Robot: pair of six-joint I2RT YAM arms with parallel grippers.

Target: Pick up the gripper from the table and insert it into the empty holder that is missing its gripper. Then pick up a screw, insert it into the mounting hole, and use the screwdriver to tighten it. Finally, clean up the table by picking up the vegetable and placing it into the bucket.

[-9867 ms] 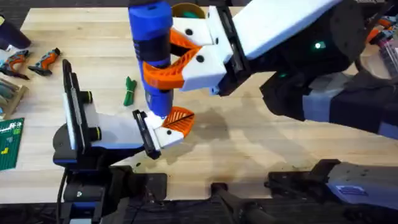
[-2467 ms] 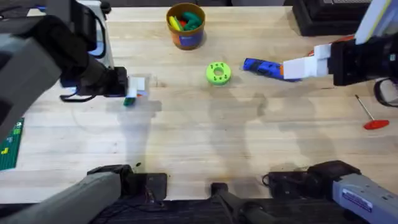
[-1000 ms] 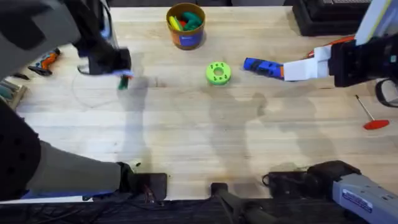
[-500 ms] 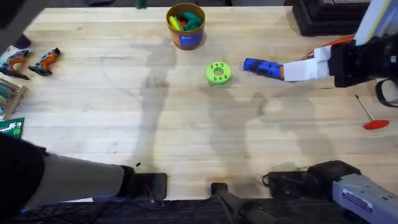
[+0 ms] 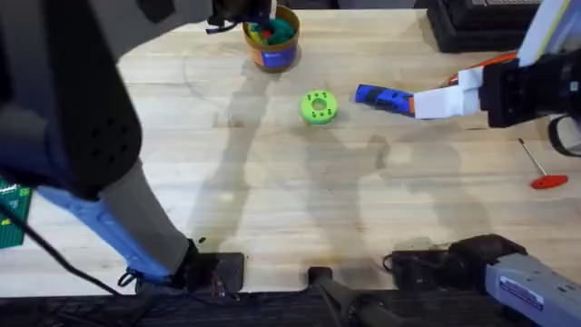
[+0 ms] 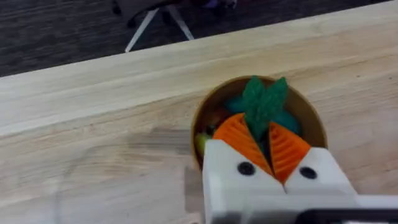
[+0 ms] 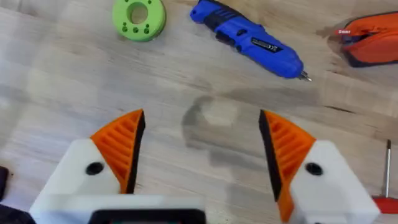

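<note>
The dark-green vegetable [image 6: 263,101] is pinched between the orange pads of my left gripper [image 6: 261,132], which is shut on it. It hangs directly over the open yellow-orange bucket [image 6: 314,118], which holds several other toy pieces. From overhead, my left gripper [image 5: 238,16] sits at the bucket's [image 5: 272,53] far-left rim. The blue screwdriver [image 5: 381,97] lies on the table just left of my right gripper [image 5: 443,102]. In the right wrist view my right gripper [image 7: 202,134] is open and holds nothing, with the screwdriver [image 7: 249,38] lying beyond it. The loose gripper piece, holder and screw are out of view.
A lime-green disc with holes [image 5: 318,106] lies between bucket and screwdriver. A thin red-handled tool [image 5: 543,174] lies at the right. An orange tool [image 7: 372,43] sits past the screwdriver's tip. My left arm spans the table's left side, close under the overhead camera.
My left arm has carried the vegetable from the table's left side to the far edge and over the bucket. The right arm has drawn back to the right, and the screwdriver now lies on the table.
</note>
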